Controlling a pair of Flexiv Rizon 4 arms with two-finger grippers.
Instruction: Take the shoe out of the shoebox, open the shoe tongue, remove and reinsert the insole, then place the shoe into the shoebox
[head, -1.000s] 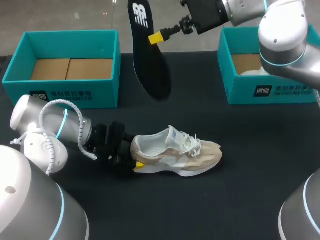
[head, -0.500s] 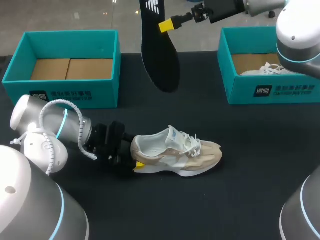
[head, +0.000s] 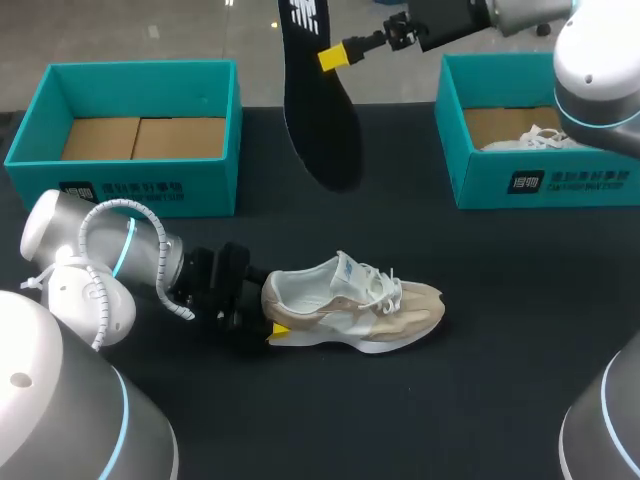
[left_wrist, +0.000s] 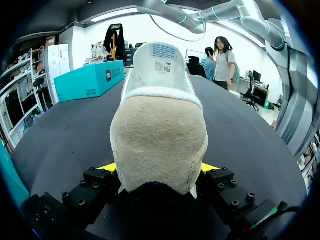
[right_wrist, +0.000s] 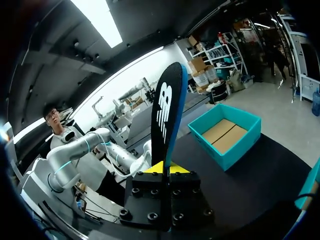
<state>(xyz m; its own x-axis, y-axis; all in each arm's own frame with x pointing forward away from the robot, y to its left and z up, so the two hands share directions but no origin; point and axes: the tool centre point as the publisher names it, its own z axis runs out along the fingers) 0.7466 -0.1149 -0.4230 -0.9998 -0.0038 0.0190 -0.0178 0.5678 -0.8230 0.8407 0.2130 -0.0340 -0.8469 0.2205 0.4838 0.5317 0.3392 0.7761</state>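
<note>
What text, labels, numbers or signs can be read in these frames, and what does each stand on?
On the insole: a white logo only, no wording to quote.
On the left box, front wall: white print, too small to read.
On the right box, front wall: white print, too small to read.
On the tongue label of the shoe: blue print, too blurred to read.

Even overhead light falls on the matte black table (head: 520, 300); there is no glare, and the shoe (head: 350, 300) throws barely any shadow. Ahead of the right gripper (right_wrist: 164, 167), ceiling light strips (right_wrist: 97, 20) burn white, with the insole (right_wrist: 167, 110) dark against them. Between the fingers of the left gripper (left_wrist: 159, 169), the shoe's heel is evenly lit, with shade beneath.
</note>
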